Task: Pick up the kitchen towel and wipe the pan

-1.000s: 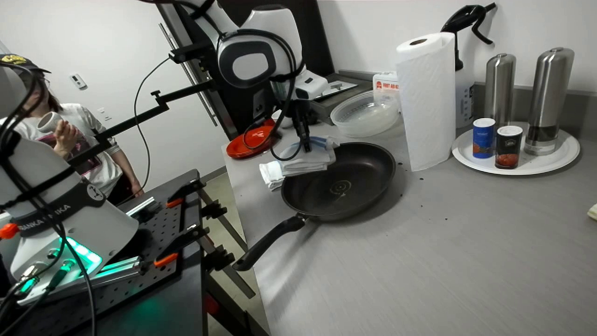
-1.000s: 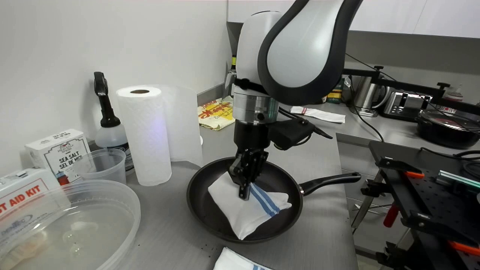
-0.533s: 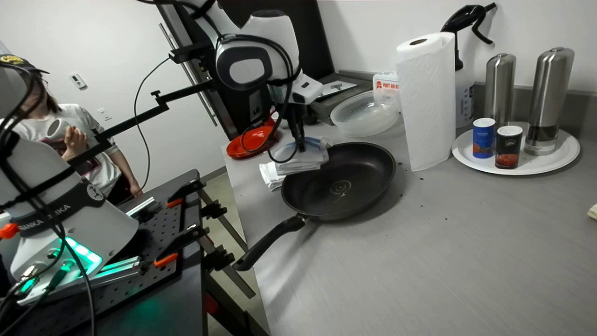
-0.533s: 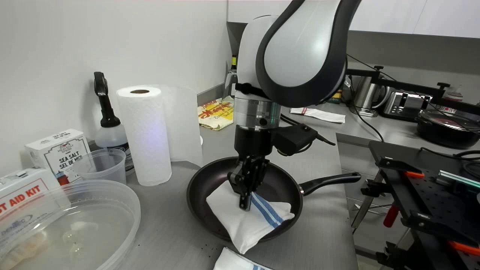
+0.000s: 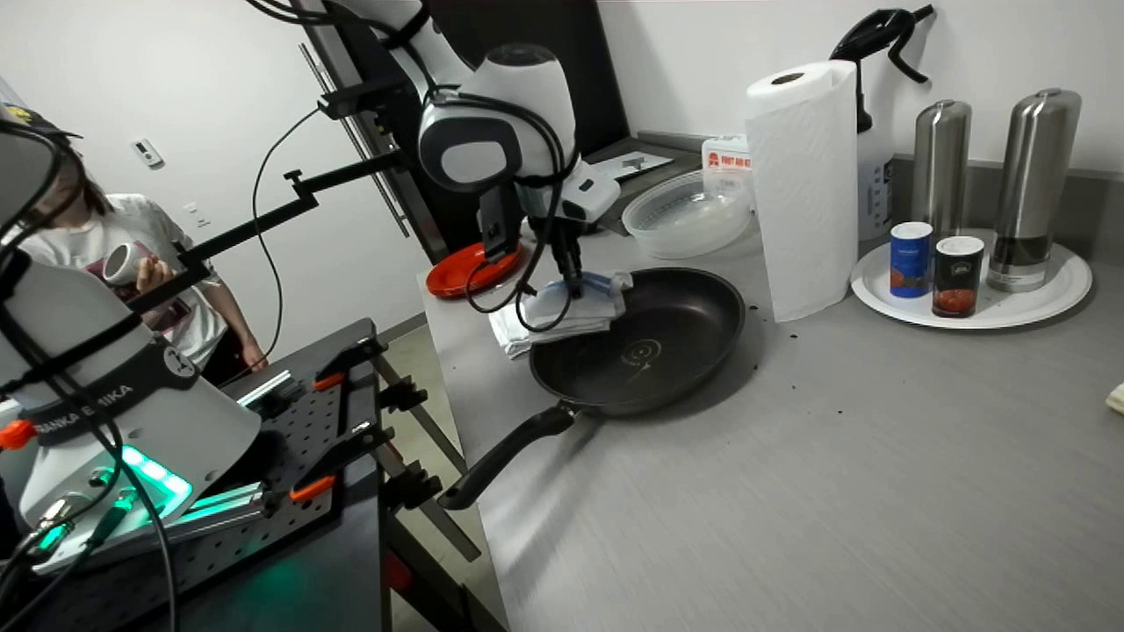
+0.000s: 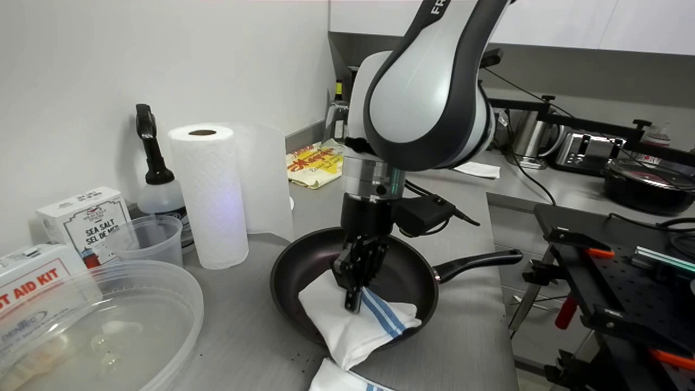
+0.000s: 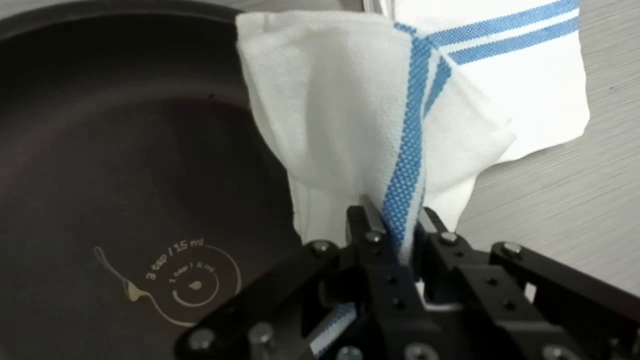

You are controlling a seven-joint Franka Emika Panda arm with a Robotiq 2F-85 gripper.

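The kitchen towel is white with blue stripes, bunched in my gripper. The jaws are closed on a fold of it; the stripe runs up between the fingertips in the wrist view, where the towel spreads ahead of the gripper. The pan is dark, round and shallow, with its handle towards the counter edge. The towel lies partly in the pan and one corner hangs over its rim. The pan and towel also show in the other exterior picture, with the gripper above the far-left rim.
A second folded striped towel lies on the counter beside the pan, partly under the held one. A red dish, clear tubs, a paper-towel roll and a plate with shakers stand around.
My gripper has moved down and towards the pan's rim beside the second towel, dragging the held towel. A towel corner that was inside the pan now hangs over the rim.
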